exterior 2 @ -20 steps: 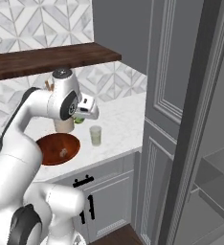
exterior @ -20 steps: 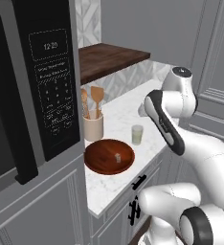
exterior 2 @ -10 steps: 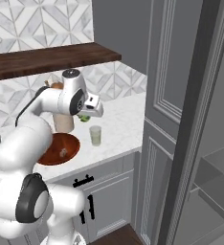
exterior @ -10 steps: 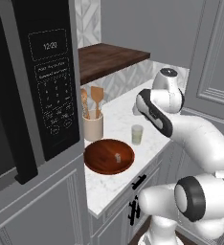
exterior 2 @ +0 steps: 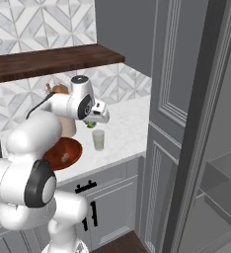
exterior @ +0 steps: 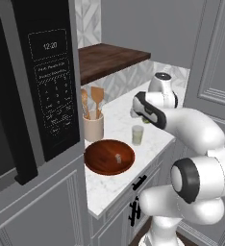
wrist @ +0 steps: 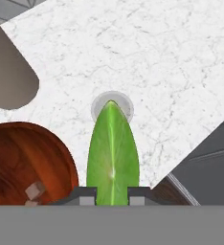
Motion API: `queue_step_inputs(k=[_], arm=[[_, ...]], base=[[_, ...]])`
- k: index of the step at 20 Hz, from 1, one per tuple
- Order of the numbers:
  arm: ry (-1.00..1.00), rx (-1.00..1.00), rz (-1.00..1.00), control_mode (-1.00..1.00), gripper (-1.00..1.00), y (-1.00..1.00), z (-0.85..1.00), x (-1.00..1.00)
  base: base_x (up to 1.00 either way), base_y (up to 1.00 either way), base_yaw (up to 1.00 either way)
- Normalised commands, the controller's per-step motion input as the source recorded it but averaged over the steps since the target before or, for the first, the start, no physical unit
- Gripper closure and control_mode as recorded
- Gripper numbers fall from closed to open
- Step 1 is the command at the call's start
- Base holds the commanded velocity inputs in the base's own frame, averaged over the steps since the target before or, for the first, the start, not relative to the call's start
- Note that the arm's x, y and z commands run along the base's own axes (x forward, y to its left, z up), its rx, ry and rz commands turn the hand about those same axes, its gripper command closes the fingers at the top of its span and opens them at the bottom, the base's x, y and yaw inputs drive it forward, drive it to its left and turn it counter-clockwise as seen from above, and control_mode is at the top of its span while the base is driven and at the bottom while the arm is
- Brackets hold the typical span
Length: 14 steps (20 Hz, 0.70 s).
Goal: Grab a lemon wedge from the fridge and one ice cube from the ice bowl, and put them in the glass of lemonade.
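**Lemon wedge held over the lemonade glass**

While the white arm reaches out across the marble counter (exterior: pixel 115 126), its gripper (wrist: pixel 112 193) is clamped on the lemon wedge (wrist: pixel 112 152), the two dark fingertips (wrist: pixel 87 194) pressing the green piece from either side. Seen from the hand camera, the wedge points away from the fingers, and its tip overlaps the round rim of the glass of lemonade (wrist: pixel 113 106) standing on the counter below. From the right base camera the gripper (exterior 2: pixel 94 122) hangs just above the glass of lemonade (exterior 2: pixel 98 140), with the green of the lemon wedge (exterior 2: pixel 91 124) showing under the hand and clear air between it and the glass's mouth. The left base camera shows the same: the hand poised over the small clear tumbler (exterior: pixel 137 135) of pale drink.

Nearest the counter's front edge sits the ice bowl (exterior: pixel 109 157), wide, shallow and reddish-brown, with two pale ice cubes (exterior: pixel 117 158) lying near its middle. The glass stands just beside the bowl, towards the arm's side, not touching it. In the hand camera the ice cubes lie inside the ice bowl (wrist: pixel 23 158) at the lower left.

Behind the bowl stands a beige crock (exterior: pixel 93 128) holding wooden spatulas (exterior: pixel 97 98). Farther back, a dark wooden shelf (exterior: pixel 107 60) runs along the patterned tile wall (exterior 2: pixel 38 22). A black microwave (exterior: pixel 42 86) looms at the left, and tall grey panelled cabinets (exterior 2: pixel 169 89) rise at the right.
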Motion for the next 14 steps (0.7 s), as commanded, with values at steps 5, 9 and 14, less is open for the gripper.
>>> queue_step_inputs(k=[5, 9, 14], arm=[[0.02, 0.00, 0.00, -1.00, 1.00, 0.00, -0.24, 0.13], [0.00, 0.00, 0.00, -1.00, 1.00, 0.00, -0.05, 0.11], [0.00, 0.00, 0.00, -1.00, 1.00, 0.00, 0.00, 0.45]], base=[[0.00, 0.00, 0.00], [0.00, 0.00, 0.00], [0.00, 0.00, 0.00]])
